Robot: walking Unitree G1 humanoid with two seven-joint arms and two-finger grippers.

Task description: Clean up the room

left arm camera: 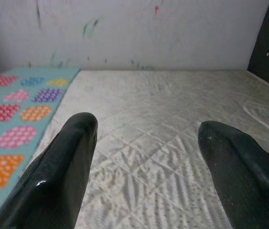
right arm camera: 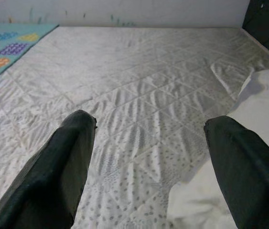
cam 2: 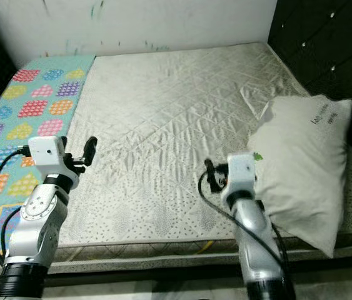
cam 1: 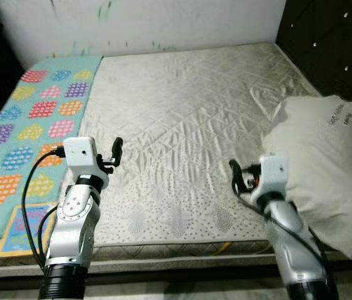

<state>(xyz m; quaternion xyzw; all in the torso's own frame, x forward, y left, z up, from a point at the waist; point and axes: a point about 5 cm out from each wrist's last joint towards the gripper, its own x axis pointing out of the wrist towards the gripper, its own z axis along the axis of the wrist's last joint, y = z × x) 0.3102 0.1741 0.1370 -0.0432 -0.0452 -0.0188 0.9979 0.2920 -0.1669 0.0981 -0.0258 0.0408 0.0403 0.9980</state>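
Nearest the camera, the 2 arms are raised over the front edge of the mattress (cam 1: pixel 182 125). The left gripper (left arm camera: pixel 144 157) sits lower left of the frame with its fingers spread apart, nothing between them. The right gripper (right arm camera: pixel 148 162) sits lower right, fingers spread apart too, holding nothing. The pillow (cam 1: pixel 322 169) is the obvious thing to tidy: it lies at the right edge of the frame, just beside the right gripper, off to that gripper's right side, with its long axis running from the near edge toward the dark headboard (cam 1: pixel 326 44). So the right arm is way nearer. Further left, the patterned blanket (cam 1: pixel 32 119) covers the far left strip, with a colourful book (cam 1: pixel 22 228) at its near end.
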